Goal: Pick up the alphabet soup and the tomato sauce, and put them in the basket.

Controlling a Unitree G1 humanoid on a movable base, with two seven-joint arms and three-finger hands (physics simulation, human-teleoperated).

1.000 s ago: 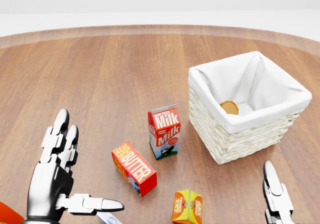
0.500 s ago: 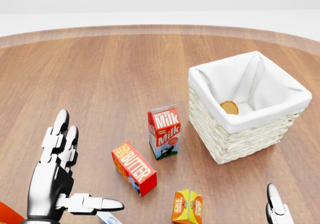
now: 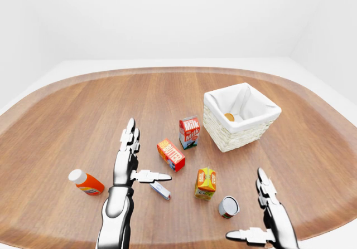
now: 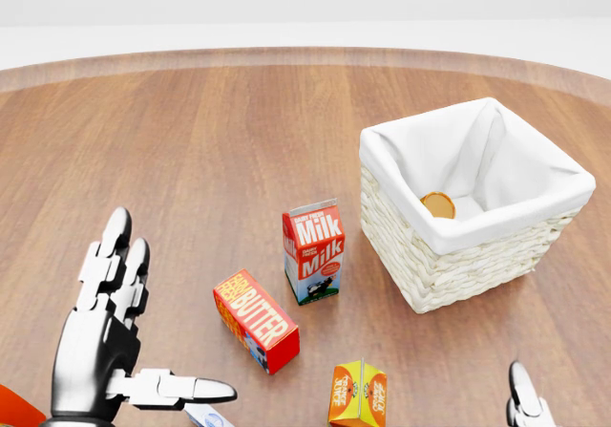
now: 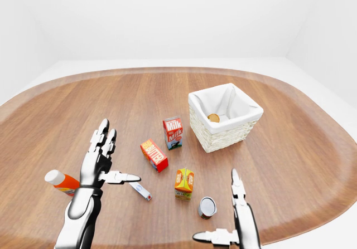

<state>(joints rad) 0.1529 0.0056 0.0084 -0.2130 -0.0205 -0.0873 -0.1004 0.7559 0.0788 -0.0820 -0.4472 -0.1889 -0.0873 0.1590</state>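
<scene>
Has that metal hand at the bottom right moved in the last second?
Yes. In the head view the right hand has sunk toward the bottom edge, while the basket and milk carton sit exactly where they were.

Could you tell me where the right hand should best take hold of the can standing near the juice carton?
The can stands upright, one flat end facing up, so I would grip across its round wall. The right hand is open just to its right in the left-eye view; coming down from above looks simplest, fingers spanning the curved sides.

A milk carton (image 4: 313, 251) stands by a butter box (image 4: 255, 320). A juice box (image 4: 358, 394) sits below. An orange bottle (image 3: 86, 182) lies far left.
</scene>
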